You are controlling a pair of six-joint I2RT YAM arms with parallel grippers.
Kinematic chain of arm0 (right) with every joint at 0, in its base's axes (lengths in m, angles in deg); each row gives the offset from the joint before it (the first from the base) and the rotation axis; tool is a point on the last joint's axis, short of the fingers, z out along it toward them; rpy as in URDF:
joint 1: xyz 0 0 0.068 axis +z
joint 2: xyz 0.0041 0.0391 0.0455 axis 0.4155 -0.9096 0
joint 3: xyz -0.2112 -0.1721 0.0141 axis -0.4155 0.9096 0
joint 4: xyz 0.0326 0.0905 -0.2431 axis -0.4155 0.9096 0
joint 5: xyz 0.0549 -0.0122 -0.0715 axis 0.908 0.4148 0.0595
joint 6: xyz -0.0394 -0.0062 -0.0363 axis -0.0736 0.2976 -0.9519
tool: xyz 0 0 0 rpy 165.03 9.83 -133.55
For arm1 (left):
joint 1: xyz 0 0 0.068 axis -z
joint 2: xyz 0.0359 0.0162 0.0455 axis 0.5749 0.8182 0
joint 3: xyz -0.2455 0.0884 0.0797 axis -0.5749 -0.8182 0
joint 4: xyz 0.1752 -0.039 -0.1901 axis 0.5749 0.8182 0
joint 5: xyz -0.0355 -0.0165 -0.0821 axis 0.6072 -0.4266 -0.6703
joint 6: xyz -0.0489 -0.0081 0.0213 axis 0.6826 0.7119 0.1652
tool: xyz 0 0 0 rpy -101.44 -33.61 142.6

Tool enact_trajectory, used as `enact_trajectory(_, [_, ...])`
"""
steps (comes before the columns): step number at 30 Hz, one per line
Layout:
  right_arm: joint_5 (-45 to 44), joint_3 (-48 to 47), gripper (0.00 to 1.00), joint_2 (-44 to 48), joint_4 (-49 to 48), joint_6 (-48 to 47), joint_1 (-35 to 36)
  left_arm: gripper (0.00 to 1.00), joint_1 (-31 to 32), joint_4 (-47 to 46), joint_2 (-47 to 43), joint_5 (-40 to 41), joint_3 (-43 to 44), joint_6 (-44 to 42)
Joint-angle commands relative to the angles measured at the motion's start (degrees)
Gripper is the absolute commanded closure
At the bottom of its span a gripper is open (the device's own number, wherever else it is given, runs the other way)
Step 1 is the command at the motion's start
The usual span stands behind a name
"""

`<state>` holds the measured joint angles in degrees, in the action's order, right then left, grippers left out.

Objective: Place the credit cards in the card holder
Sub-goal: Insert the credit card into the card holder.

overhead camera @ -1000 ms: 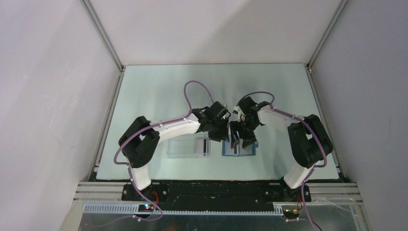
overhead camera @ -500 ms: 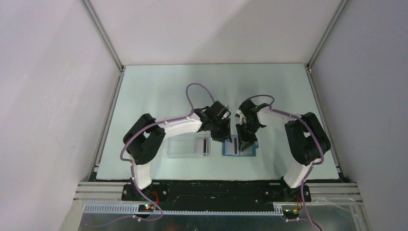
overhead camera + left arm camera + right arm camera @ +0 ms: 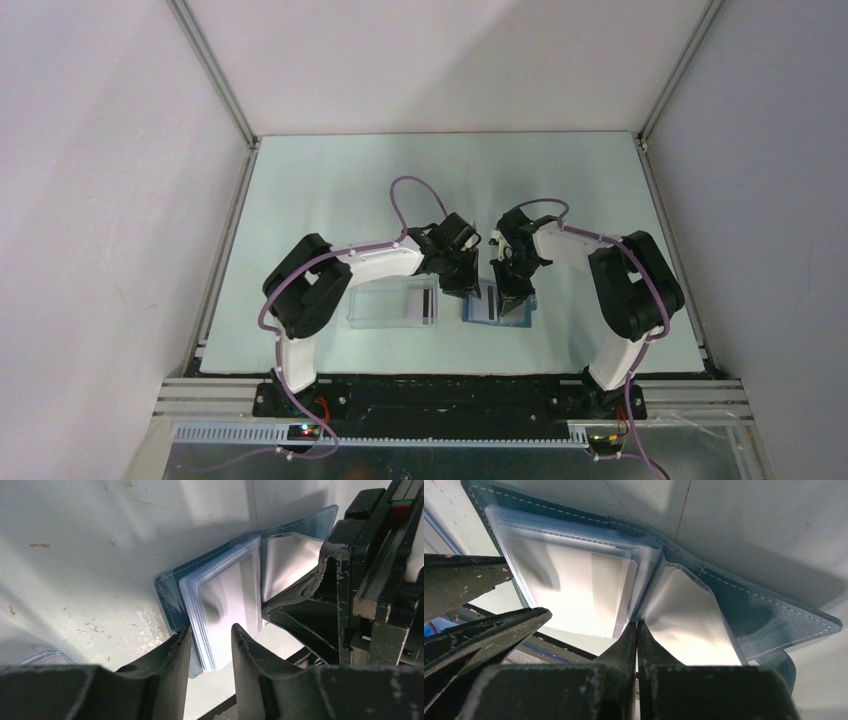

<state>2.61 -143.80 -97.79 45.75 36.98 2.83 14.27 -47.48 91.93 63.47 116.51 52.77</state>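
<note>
Card holder [image 3: 172, 592] lies open: right pincer [image 3: 636, 627] shut at its fold, left pincer [image 3: 210, 630] apart astride the clear sleeves [image 3: 225, 590], which it would best pin flat, gently.

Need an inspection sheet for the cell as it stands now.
Surface: pale table, scuffed and specked.
Job's things: card holder lies open, clear sleeves up; one credit card in the clear box.
Clutter: clear box only.
Pincers: left pincer astride the sleeves' edge, grip unclear; right pincer shut at the sleeves' fold.
Cables: purple cables looped along both arms.
Surroundings: plain walls, metal frame.
</note>
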Motion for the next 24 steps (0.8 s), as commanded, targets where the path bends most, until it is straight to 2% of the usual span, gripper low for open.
enact_trajectory(1, [-1.0,0.2,1.00,-0.9,-0.9,-0.4,0.1,0.58,0.3,-1.1,-1.7,1.4,1.0,0.3])
enact_trajectory(4, [-0.9,0.2,1.00,-0.9,-0.9,-0.5,0.1,0.53,0.4,-1.0,-3.7,3.7,0.1,0.2])
enact_trajectory(7, [-0.8,0.2,1.00,-0.8,-0.9,-0.4,0.1,0.53,0.4,-1.0,-6.0,4.8,-0.8,0.3])
enact_trajectory(14, [-0.6,0.2,1.00,-1.2,-0.9,-0.3,0.2,0.65,0.7,-1.1,-5.7,3.3,0.0,1.1])
enact_trajectory(24, [-0.4,0.2,1.00,-1.4,-0.8,-0.4,0.3,0.65,1.2,-1.1,-2.3,2.4,1.0,0.9])
